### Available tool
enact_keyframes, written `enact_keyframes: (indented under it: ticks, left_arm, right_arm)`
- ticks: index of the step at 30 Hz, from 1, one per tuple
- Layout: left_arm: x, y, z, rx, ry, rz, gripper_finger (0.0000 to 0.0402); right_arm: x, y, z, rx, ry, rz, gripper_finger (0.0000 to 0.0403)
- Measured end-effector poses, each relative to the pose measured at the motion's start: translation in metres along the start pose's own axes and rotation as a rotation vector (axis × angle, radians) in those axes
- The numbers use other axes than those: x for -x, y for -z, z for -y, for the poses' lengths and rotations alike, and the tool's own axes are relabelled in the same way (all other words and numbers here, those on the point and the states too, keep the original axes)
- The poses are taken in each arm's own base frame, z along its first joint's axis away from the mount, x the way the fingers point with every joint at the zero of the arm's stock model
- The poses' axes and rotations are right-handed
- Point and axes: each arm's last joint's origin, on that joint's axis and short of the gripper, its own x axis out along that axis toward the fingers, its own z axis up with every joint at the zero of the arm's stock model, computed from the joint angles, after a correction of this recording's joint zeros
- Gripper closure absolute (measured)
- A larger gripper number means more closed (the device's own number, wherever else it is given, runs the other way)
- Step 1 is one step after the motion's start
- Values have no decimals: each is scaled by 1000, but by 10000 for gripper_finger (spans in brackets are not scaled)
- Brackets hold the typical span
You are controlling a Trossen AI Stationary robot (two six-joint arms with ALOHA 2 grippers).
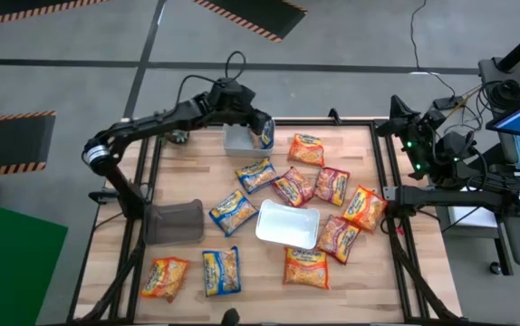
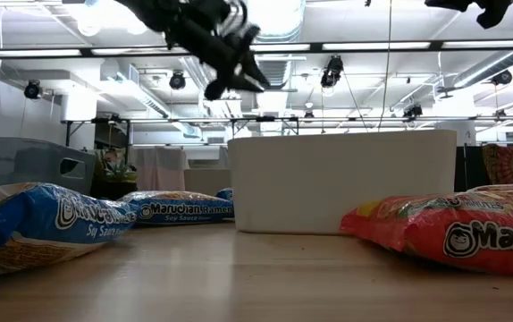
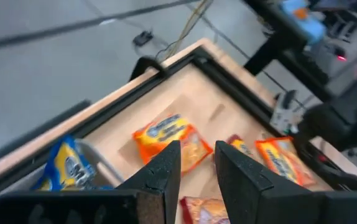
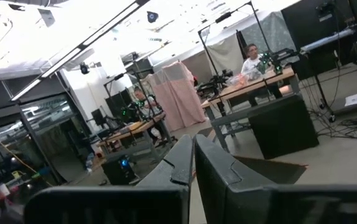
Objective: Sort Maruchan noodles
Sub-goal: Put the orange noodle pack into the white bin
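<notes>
Maruchan noodles (image 1: pixel 307 149) lie scattered over the table (image 1: pixel 187 181), one blue packet (image 1: pixel 264 136) already in the grey bin (image 1: pixel 239 139).
Light, crinkly and slippery, they seem best pinched across a flat middle. The left gripper (image 1: pixel 262 125) hangs above that bin, fingers slightly parted, empty; the right gripper (image 4: pixel 194 155) waits off-table, closed.

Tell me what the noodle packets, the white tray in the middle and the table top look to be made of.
The noodle packets: thin printed plastic film, glossy, creased and puffed as the low view shows. The white tray: probably moulded plastic or foam, matte, with smooth plain walls; the look leaves it open. The table top: light wood planks, with visible seams and grain, inside a dark metal frame.
</notes>
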Motion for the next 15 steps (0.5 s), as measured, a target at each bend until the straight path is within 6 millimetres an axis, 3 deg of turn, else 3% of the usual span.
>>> enact_keyframes:
  ticks: [7,15]
  left_arm:
    - [53,-17,40,-132,98,107,319]
    - [100,-29,58,-153,150,219,319]
  right_arm:
    - [-4,3,-7,-209,-101,-28,394]
    - [-33,48,-44,-153,-130,-216,394]
